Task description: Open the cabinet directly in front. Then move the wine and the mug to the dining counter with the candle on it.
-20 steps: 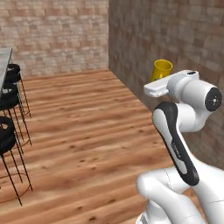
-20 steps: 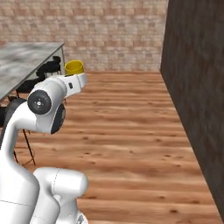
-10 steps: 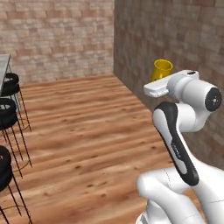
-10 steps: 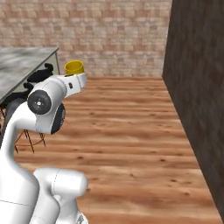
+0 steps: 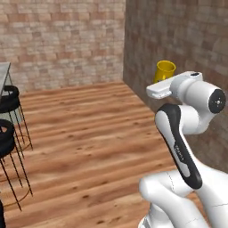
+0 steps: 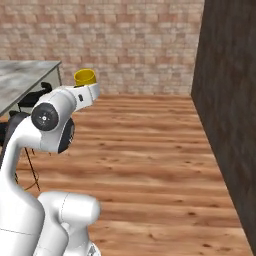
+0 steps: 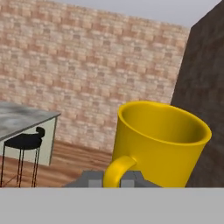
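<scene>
End effector (image 7: 111, 180) clamped on the mug (image 7: 158, 142) — yellow-orange, upright, open mouth up, handle toward the cam in hand view w/ the grey finger tips either side of it at the bottom. In left base view the mug (image 5: 165, 71) sits up high at the end of the white arm, in front of the dark brick wall; in right base view it (image 6: 85, 77) shows just above the arm's wrist, well off the wood floor (image 6: 150, 150). Dining desk (image 6: 22, 82), grey-white marble slab, off to the left in right base view, its corner also at the left of hand view (image 7: 22, 118). Black stools (image 5: 8, 120) on thin legs stand beside it; one stool (image 7: 25, 142) is tucked under the slab edge. Mug well apart from the desk.
</scene>
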Available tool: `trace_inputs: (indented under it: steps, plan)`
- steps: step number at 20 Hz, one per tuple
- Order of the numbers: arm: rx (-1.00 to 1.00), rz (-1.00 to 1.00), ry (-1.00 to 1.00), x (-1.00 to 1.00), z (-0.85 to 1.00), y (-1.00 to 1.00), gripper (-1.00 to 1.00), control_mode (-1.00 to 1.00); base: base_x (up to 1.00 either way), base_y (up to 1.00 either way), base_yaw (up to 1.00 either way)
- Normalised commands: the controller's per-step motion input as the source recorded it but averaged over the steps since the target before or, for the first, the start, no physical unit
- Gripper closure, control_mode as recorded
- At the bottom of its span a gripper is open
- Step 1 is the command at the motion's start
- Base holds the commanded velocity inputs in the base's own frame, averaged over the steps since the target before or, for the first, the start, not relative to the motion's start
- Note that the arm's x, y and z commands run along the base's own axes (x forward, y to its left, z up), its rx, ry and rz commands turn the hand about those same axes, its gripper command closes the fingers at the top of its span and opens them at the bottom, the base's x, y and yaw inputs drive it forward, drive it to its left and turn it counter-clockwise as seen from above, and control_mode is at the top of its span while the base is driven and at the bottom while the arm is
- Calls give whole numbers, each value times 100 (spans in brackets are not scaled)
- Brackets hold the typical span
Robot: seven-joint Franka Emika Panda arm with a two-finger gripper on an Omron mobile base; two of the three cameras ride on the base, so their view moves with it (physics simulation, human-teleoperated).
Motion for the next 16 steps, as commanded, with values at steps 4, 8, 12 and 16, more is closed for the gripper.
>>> trace_inputs:
  steps: [4, 8, 12, 16]
  plan:
    - [0, 0, 0, 0, 0, 0, 100, 100, 100, -41, 25]
    - [0, 0, 0, 0, 0, 0, 100, 100, 93, -33, 59]
    - [0, 0, 0, 0, 0, 0, 100, 100, 56, -13, 77]
    - [0, 0, 0, 0, 0, 0, 100, 100, 29, -15, 79]
